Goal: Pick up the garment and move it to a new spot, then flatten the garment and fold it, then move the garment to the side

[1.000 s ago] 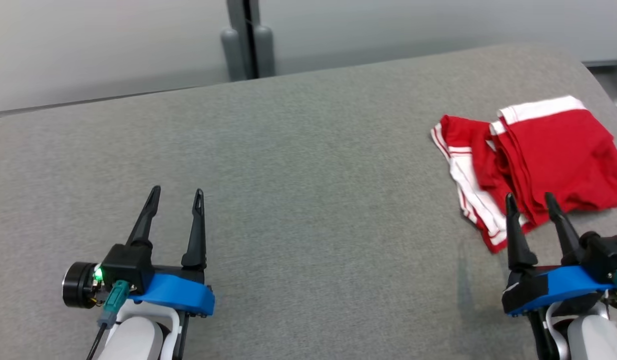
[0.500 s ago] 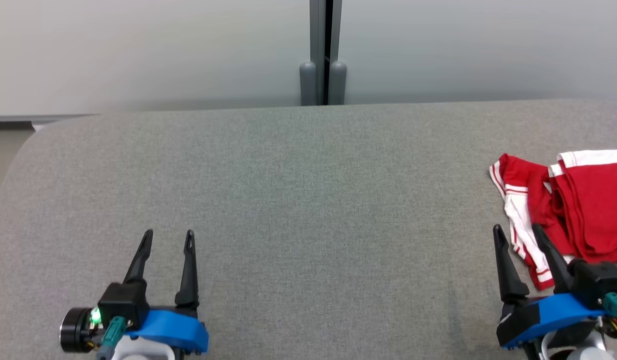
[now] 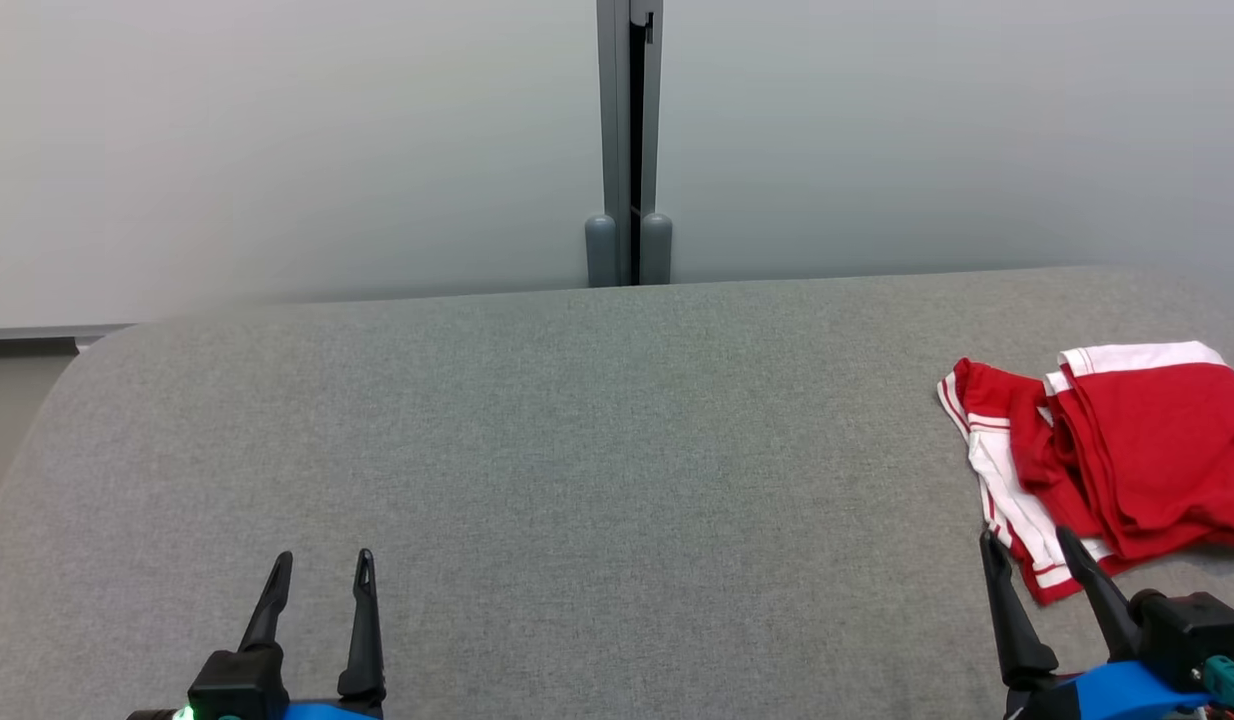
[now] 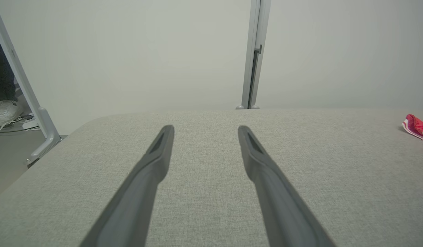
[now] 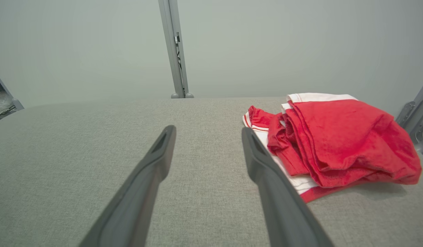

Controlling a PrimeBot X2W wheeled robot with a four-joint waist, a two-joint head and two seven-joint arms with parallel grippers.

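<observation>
- Red shorts [image 3: 1147, 450] bunched by the right edge of the grey padded surface [image 3: 577, 450], just beyond the right gripper [image 3: 1027, 537].
- Both pincers spread apart and empty; left gripper [image 3: 323, 556] at the front edge, well apart from the cloth.
- Likely pickup: pinch the near white-trimmed hem and lift clear.
- No container here.

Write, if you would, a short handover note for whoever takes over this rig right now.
Left hand: open, empty, over the bare grey fabric-covered surface.
Right hand: open, empty, beside the near-left edge of the red garment with white trim, not gripping it.
Garment: a rumpled, loosely layered heap at the surface's right side.
Done: nothing evident; it lies neither flat nor neatly folded.
Left: likely pick up, relocate, flatten, fold, set aside.
</observation>
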